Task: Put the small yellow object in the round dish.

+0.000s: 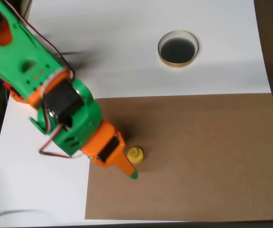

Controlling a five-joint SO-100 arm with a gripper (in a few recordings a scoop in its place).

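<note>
The gripper (pixel 129 166) is sitting beside the yellow piece (pixel 135 155), jaw state unclear, and is risking knocking it farther from the dish (pixel 178 48).

A bare white tabletop (pixel 174 80) with a brown board (pixel 198 156): some hobby workbench.

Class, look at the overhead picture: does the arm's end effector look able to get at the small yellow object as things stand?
Probably yes. The end effector sits right beside the small yellow object on the brown board, with nothing between them. Whether it already touches the piece cannot be told.
</note>
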